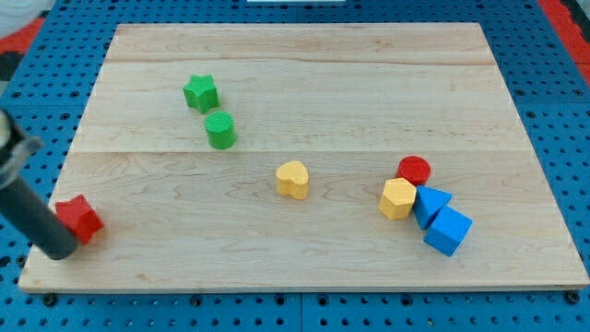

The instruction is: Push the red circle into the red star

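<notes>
Red circle sits low on the view's right of the table, top face up. It touches the yellow hexagon-like block just below it on the left, and the blue triangular block just below it on the right. A blue cube lies against that triangular block, lower still.

Red star is far across the table at the view's lower left, well apart from the circle, close to the table's left edge.

My tip is down at that same corner, touching or all but touching the star's left side, so well apart from the circle. I have no fingers on this rig; the rod holds nothing and merely rests beside the star.

Hard to make out: the rod is blurred and runs off the view's left edge, so its upper part is cut off. The rod covers the star's left points. Whether the tip truly presses the star I cannot tell.

Others: yellow heart near the table's middle, roughly between circle and star. Green star and green cylinder just beside each other at upper left of centre.
</notes>
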Motion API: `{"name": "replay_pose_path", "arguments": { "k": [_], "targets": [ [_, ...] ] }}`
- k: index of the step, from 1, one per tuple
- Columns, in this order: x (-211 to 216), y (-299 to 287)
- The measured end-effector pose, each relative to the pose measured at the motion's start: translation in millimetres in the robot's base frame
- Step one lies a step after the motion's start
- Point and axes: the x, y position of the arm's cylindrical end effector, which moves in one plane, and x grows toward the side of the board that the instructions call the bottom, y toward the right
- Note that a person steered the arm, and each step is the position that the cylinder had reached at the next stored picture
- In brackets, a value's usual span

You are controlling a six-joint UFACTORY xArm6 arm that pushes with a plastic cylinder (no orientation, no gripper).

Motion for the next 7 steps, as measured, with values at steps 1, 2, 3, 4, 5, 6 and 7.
{"name": "replay_pose_path", "arguments": {
  "k": [1,2,3,4,5,6,7],
  "targets": [
    [25,37],
    [11,164],
    [39,270],
    [39,361],
    [36,496],
    [25,584],
    [24,583]
  ]
}}
